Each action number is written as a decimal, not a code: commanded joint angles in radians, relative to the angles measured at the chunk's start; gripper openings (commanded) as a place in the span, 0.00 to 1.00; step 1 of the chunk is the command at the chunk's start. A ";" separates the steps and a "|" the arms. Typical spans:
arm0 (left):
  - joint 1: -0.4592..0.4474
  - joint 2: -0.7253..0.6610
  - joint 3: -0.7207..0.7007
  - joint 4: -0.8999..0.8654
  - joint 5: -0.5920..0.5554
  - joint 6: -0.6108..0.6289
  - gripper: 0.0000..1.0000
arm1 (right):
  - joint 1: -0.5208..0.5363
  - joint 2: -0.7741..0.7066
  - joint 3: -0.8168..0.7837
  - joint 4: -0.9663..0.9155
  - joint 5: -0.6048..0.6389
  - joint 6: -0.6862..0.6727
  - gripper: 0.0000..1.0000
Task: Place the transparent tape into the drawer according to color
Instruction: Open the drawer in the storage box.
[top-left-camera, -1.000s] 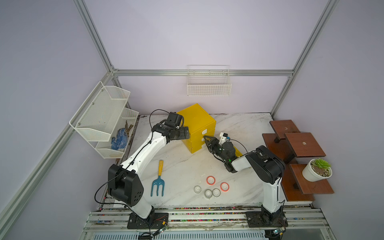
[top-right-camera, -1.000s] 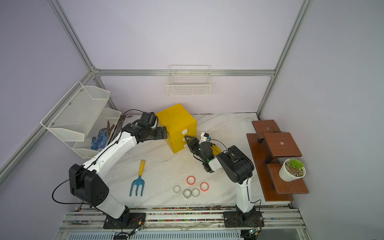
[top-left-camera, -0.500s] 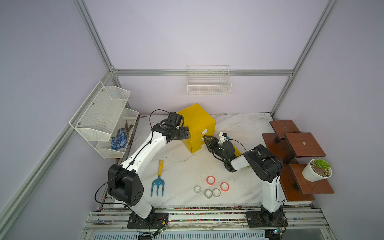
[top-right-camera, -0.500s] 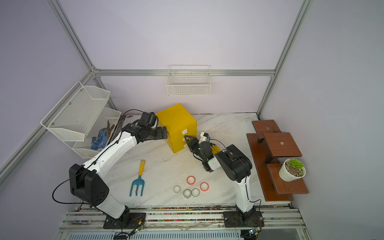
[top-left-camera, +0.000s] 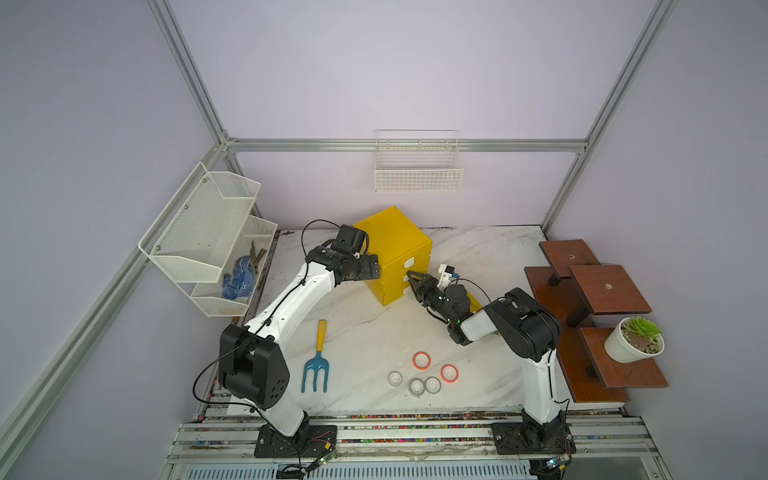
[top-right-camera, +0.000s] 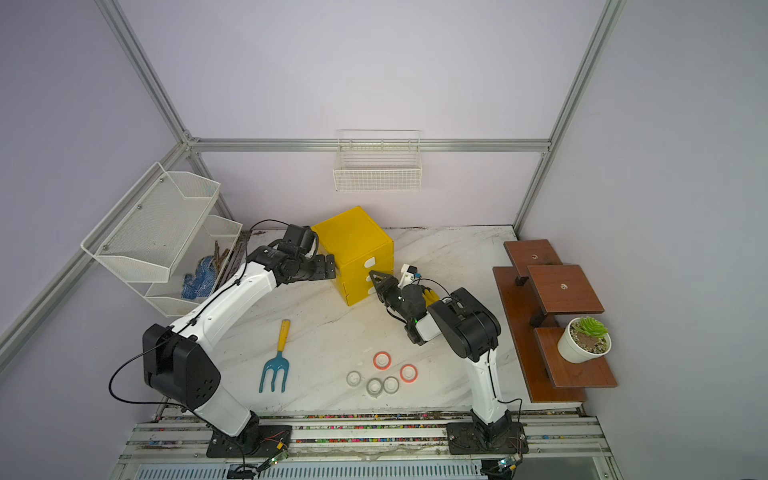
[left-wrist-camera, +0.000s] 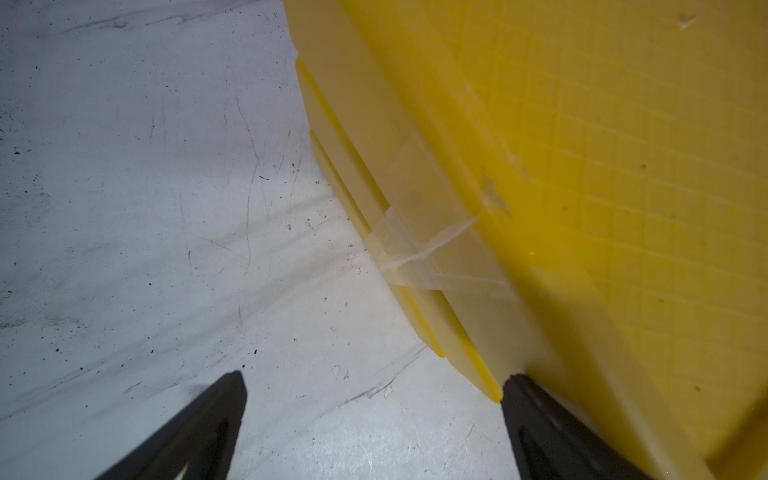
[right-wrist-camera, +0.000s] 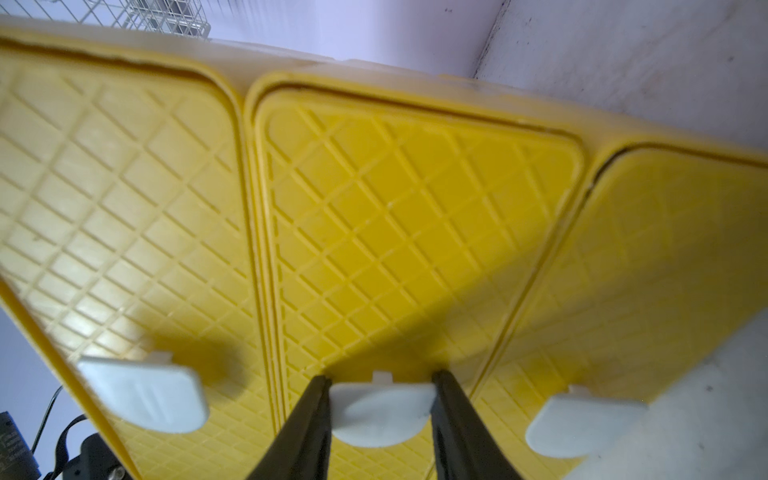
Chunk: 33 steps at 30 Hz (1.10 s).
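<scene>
The yellow cabinet (top-left-camera: 395, 243) (top-right-camera: 353, 243) stands at the back of the marble table, its three drawers closed. My right gripper (top-left-camera: 409, 279) (right-wrist-camera: 380, 382) is shut on the white tab handle (right-wrist-camera: 380, 411) of the middle drawer (right-wrist-camera: 415, 216), one finger touching each side of the tab. My left gripper (top-left-camera: 371, 267) (left-wrist-camera: 374, 376) is open; one fingertip (left-wrist-camera: 523, 399) rests against the cabinet's side wall (left-wrist-camera: 582, 208). Loose transparent tape rolls lie near the front edge: two orange-red ones (top-left-camera: 422, 360) (top-left-camera: 449, 373) and three clear ones (top-left-camera: 395, 378) (top-left-camera: 416, 386) (top-left-camera: 432, 385).
A teal garden fork (top-left-camera: 318, 357) with a yellow handle lies left of the rolls. White wire shelves (top-left-camera: 208, 232) on the left wall hold a blue glove (top-left-camera: 239, 274). A wire basket (top-left-camera: 417, 166) hangs on the back wall. Brown stepped shelves (top-left-camera: 582, 291) carry a potted plant (top-left-camera: 633, 343) on the right.
My right gripper's jaws have closed in onto the middle drawer's handle. Both arms otherwise hold their places, and the rolls have not moved.
</scene>
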 joint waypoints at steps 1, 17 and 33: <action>0.004 0.003 -0.004 0.033 0.011 0.006 1.00 | -0.004 -0.035 -0.068 0.094 -0.009 0.001 0.35; 0.004 0.011 0.004 0.033 0.025 0.006 1.00 | -0.007 -0.221 -0.396 0.216 -0.010 0.037 0.34; 0.004 0.002 0.002 0.031 0.017 0.007 1.00 | -0.006 -0.287 -0.463 0.210 -0.029 0.042 0.39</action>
